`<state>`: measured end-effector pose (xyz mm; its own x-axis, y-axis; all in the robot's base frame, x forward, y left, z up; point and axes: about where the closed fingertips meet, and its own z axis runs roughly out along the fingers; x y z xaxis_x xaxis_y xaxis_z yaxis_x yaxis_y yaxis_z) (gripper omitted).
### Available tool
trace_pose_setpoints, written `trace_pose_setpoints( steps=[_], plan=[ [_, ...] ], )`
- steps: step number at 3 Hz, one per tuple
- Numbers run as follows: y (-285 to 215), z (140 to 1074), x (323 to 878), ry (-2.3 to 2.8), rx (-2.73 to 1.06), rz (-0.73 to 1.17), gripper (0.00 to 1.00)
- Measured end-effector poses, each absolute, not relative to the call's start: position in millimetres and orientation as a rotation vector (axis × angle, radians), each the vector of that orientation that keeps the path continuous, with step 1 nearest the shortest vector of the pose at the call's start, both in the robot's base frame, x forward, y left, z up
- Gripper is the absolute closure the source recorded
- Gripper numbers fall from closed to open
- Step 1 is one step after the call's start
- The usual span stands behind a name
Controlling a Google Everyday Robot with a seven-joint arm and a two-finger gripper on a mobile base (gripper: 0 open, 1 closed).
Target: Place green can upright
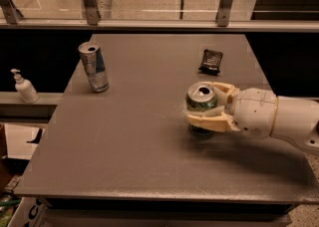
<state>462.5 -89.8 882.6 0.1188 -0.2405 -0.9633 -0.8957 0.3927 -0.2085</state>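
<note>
The can (201, 104) stands upright on the table (129, 141), right of the middle, its silver top and pull-tab facing up. The body is green and falls into shadow low down, and I cannot make out the lettering. My jaws reach in from the right and are opening around it at mid-height, one finger on the far side and one on the near side.
</note>
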Motion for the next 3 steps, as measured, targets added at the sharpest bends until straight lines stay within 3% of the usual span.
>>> trace_pose_setpoints(
  steps=[1, 2, 3],
  plan=[
    [-106, 877, 456, 1.452, -1.094, 0.647, 0.14],
    [-121, 873, 452, 1.489, -1.081, 0.637, 0.0],
    [-132, 872, 449, 1.51, -1.072, 0.63, 0.0]
  ],
)
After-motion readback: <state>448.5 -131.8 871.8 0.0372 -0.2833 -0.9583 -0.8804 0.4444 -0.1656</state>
